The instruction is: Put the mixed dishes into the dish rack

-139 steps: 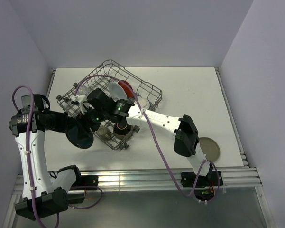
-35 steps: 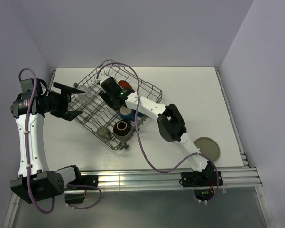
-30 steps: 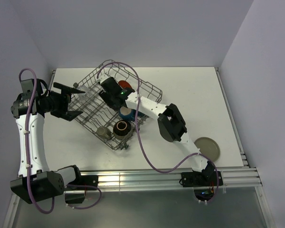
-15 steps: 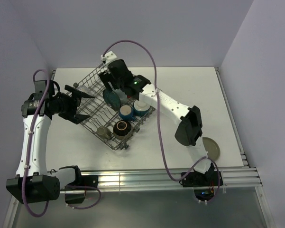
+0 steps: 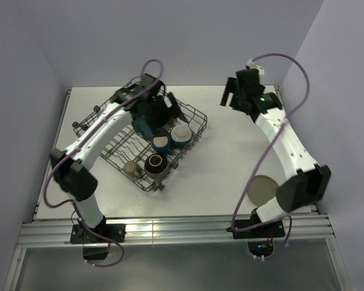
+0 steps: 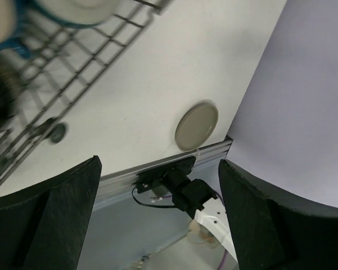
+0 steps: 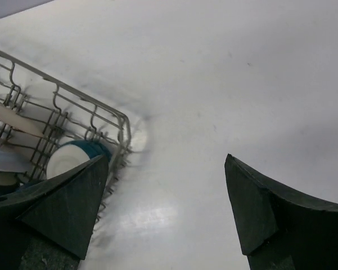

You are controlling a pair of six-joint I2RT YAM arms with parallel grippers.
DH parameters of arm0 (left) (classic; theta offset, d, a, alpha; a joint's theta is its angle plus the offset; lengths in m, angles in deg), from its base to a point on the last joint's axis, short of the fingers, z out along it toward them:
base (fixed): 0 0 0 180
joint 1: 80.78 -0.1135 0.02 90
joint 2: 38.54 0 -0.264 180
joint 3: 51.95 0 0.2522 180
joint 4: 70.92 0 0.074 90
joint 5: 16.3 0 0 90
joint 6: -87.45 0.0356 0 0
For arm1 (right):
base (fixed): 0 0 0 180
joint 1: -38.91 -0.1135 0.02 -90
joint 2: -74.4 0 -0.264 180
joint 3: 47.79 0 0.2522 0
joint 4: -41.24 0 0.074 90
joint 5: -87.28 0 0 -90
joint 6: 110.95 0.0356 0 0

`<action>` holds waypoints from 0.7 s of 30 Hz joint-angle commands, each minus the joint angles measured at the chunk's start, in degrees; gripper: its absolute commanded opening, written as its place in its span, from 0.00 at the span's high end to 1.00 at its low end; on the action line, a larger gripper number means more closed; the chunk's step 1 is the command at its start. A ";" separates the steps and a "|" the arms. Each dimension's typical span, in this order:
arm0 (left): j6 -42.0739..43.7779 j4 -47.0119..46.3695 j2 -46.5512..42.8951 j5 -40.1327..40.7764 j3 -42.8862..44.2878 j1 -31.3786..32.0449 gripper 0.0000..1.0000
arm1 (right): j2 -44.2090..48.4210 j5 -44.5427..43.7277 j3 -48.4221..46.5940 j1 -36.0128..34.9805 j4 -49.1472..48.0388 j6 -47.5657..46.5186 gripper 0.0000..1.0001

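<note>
Lying flat at near right, a round beige plate (image 5: 263, 190) sits apart from the grey wire dish rack (image 5: 120, 147). Left gripper (image 6: 158, 163), right gripper (image 7: 166, 159) gape empty. Stiff, probably slick: take the rim

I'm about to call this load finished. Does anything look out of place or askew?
Yes. A beige plate lies flat on the table, well apart from the dish rack. The rack itself sits skewed to the table's edges.
</note>
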 commanded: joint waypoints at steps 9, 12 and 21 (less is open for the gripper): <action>9.65 -3.48 18.28 4.12 17.02 14.10 0.16 | 22.11 14.12 36.35 15.41 3.42 15.97 0.12; 10.61 -5.15 18.37 3.95 14.91 15.42 0.18 | 23.00 16.53 46.03 20.95 1.49 18.88 0.21; 15.01 -6.48 15.82 6.05 11.74 16.66 0.18 | 21.34 5.20 52.73 22.54 1.56 23.28 0.44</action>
